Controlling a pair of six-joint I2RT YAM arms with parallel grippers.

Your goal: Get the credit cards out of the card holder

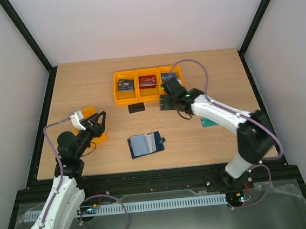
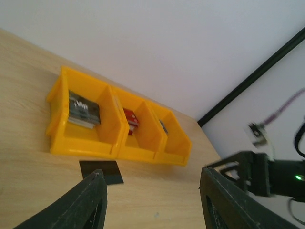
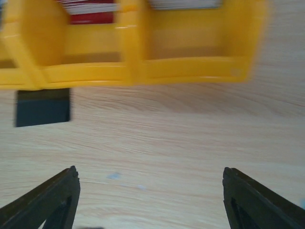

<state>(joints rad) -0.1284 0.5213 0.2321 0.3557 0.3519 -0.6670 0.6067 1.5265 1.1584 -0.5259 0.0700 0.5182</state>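
Note:
The dark navy card holder (image 1: 146,144) lies open on the table, its pale sleeves up, between the two arms. A black card (image 1: 136,107) lies flat in front of the orange bins; it also shows in the left wrist view (image 2: 101,171) and the right wrist view (image 3: 43,107). A teal green card (image 1: 208,122) lies beside the right forearm. The white card is not visible. My left gripper (image 1: 98,121) (image 2: 152,200) is open and empty at the left. My right gripper (image 1: 169,99) (image 3: 150,200) is open and empty, over bare table just in front of the bins.
Three joined orange bins (image 1: 148,95) (image 2: 114,143) (image 3: 133,71) stand at the back, each holding a packet. A flat orange piece (image 1: 92,134) lies under my left gripper. The right arm (image 2: 267,174) shows in the left wrist view.

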